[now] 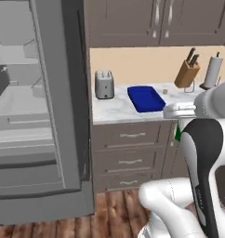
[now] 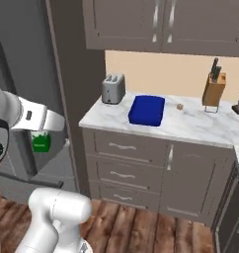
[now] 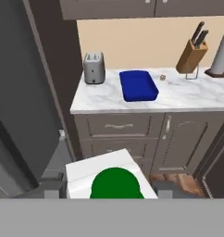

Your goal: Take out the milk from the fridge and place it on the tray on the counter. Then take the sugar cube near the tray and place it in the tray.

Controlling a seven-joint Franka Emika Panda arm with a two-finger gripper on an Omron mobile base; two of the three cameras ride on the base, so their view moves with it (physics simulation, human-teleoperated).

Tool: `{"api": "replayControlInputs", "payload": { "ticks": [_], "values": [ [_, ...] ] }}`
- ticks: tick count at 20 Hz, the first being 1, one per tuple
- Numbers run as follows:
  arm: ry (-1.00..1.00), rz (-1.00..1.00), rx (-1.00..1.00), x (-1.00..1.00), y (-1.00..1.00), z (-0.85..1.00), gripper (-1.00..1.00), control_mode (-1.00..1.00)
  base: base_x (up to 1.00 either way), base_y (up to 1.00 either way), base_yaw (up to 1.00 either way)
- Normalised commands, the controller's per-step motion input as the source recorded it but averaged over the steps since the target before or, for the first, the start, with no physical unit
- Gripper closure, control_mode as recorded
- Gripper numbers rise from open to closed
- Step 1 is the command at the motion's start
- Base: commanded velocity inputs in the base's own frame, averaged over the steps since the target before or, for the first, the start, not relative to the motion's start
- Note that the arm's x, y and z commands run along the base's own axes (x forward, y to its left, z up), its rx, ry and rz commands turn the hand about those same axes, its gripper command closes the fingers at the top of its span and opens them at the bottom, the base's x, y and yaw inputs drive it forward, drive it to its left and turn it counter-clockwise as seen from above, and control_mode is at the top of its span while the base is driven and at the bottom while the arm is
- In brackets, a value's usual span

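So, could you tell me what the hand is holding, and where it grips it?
The milk, between the fingers, gripped at its sides near the top.

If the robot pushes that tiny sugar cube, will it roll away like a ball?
Probably not. The sugar cube looks blocky with flat sides, so it should slide or tumble a little on the smooth marble counter instead of rolling far. It's tiny next to the tray, so it's likely very light and easy to knock. It might crumble if squeezed hard.
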Motion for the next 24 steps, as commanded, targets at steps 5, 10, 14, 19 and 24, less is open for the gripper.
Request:
{"api": "replayControlInputs", "payload": {
  "ticks": [5, 10, 14, 19, 24],
  "values": [
    [0.00, 0.00, 0.00, 0.00, 0.00, 0.00, 1.00, 1.00, 0.69, -1.00, 0.11],
    [0.00, 0.00, 0.00, 0.00, 0.00, 0.00, 1.00, 1.00, 1.00, -0.49, 0.02],
    [0.00, 0.00, 0.00, 0.00, 0.00, 0.00, 1.00, 1.00, 0.99, 0.06, 0.00],
    [0.00, 0.00, 0.00, 0.00, 0.00, 0.00, 1.00, 1.00, 0.83, 0.03, 0.00],
    [0.00, 0.00, 0.00, 0.00, 0.00, 0.00, 1.00, 1.00, 0.79, 0.37, 0.01]
  ]
}}
